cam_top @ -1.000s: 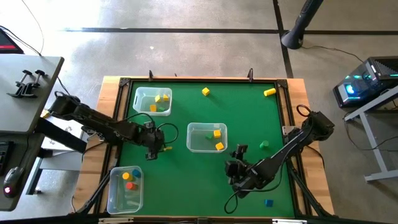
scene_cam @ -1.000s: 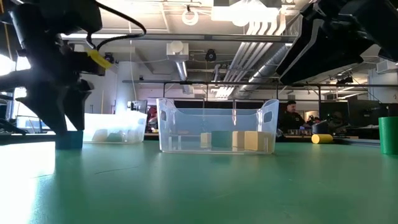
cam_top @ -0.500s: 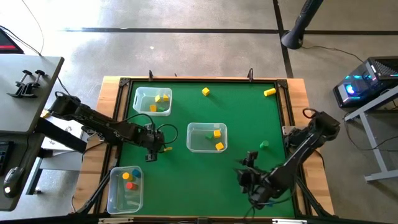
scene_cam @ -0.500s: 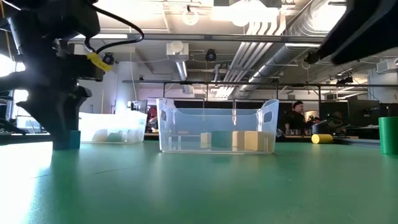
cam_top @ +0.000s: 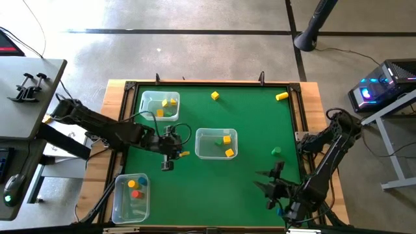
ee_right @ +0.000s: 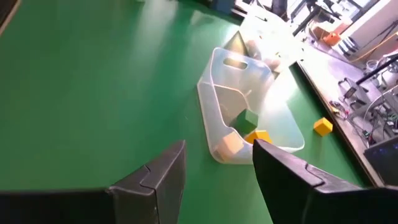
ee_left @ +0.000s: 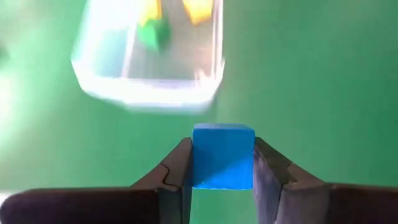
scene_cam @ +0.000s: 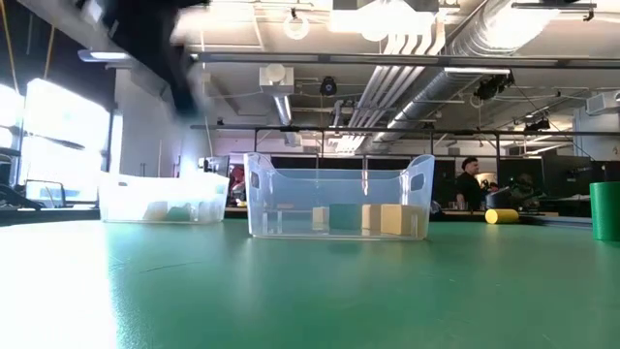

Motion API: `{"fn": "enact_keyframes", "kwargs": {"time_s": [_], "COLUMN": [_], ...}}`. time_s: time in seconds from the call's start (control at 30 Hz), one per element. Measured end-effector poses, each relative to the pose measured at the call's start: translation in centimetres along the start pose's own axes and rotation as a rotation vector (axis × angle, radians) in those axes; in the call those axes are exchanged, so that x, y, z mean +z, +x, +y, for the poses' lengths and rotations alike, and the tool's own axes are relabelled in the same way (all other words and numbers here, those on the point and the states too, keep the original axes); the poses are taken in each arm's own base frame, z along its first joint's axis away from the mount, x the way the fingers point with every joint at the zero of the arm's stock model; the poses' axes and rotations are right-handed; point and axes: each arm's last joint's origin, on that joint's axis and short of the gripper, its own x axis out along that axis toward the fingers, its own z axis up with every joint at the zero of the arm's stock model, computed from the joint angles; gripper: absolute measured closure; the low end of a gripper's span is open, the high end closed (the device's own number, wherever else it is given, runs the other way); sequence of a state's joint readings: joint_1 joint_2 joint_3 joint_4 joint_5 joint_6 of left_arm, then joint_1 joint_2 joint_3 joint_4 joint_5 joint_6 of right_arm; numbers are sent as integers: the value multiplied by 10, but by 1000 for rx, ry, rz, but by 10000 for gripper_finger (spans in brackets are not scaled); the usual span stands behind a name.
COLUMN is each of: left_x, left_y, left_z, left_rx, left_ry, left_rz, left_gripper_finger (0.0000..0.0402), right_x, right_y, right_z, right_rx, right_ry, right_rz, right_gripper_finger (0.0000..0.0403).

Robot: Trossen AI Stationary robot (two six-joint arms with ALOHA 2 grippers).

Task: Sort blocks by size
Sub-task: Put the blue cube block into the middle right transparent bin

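Your left gripper (ee_left: 222, 180) is squeezing a blue block (ee_left: 222, 155) tight between its two fingers. You can see this best in the left wrist view. The block sits straight and snug, with a finger flat on each side. Keep that squeeze firm so the block does not slip out while you carry it.

From above, the left gripper (cam_top: 170, 153) hangs over the green mat, just beside the middle bin (cam_top: 216, 143). That bin holds two yellow blocks and a green one. The near bin (cam_top: 130, 197), at the front left corner, holds red, orange and blue blocks. The far bin (cam_top: 159, 105), at the back left, holds yellow blocks.

You must pick the bin with blocks that match this one in size. I cannot tell from here which bin that is, so look before you drop. Bring the block right over the open top. Stay above the rim so you do not bump the clear wall. Then let go gently.

Your right gripper (cam_top: 272, 186) waits near the front right of the mat. Its fingers are spread apart and hold nothing.

Farther away, loose blocks are left on the mat: a small green block (cam_top: 275, 151) on the right side, a yellow block (cam_top: 214, 95) at the back edge, and a yellow piece (cam_top: 281, 96) in the back right corner.
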State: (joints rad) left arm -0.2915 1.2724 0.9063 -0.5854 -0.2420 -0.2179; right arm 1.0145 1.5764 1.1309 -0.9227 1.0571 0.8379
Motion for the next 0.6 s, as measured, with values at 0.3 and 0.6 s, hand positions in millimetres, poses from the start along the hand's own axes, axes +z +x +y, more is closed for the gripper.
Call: {"fn": "enact_keyframes", "kwargs": {"time_s": [0.3, 0.6], "left_x": [72, 109], "left_y": [-17, 60], "left_z": [-1, 12], "left_rx": [74, 49], "left_ry": [124, 238], "left_rz": [-160, 40], "left_gripper_finger": [316, 316], "right_x": [0, 1], "right_y": [0, 0], "right_z": [0, -1], "right_rx": [-11, -18], "right_ry": [9, 10], "right_rz": [-12, -20], "right_gripper_finger": [222, 222]}}
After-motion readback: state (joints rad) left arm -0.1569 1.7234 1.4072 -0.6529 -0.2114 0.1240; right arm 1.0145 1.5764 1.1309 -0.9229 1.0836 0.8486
